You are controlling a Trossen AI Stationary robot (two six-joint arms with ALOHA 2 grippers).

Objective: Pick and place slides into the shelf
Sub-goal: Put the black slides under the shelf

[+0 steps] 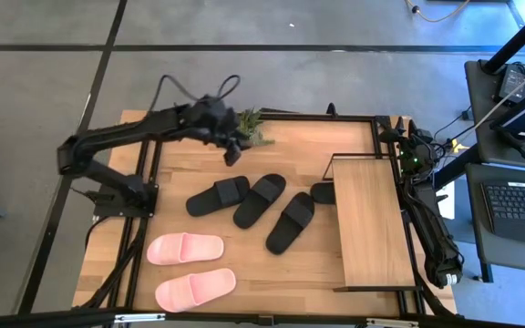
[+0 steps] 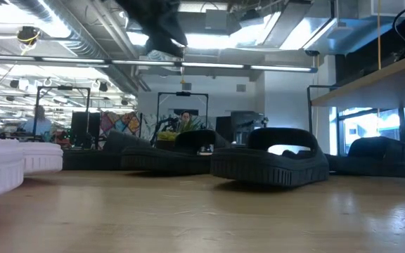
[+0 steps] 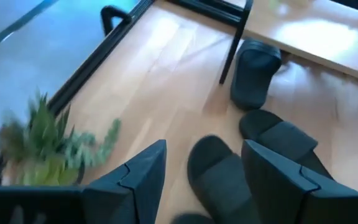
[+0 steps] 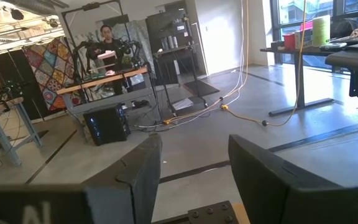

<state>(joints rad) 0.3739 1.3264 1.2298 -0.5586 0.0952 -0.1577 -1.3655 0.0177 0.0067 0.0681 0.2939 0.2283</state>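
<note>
The left gripper (image 1: 232,153), on the dark six-joint left arm (image 1: 121,135), is held above the far part of the light wooden tabletop (image 1: 272,269), just beside a small green potted plant (image 1: 253,128). Its two dark fingers (image 3: 135,180) are seen spread apart with nothing between them; below them the matte black slides are seen.

Three matte black open-toe slides (image 1: 264,200) are laid side by side at the middle of the tabletop, each set at a slant. A fourth black slide (image 1: 323,192) is seen at the left edge of the shelf, partly hidden beneath its top board. Two light pink slides (image 1: 185,248) are laid one nearer than the other at the near left of the tabletop.

The low shelf with a light wooden top board and thin dark frame (image 1: 372,223) is placed at the right of the tabletop.

The right gripper (image 4: 191,180) is parked at the right edge of the table, pointed out into the room; its fingers are parted and empty. A person (image 4: 107,37) is visible far off in the room.
</note>
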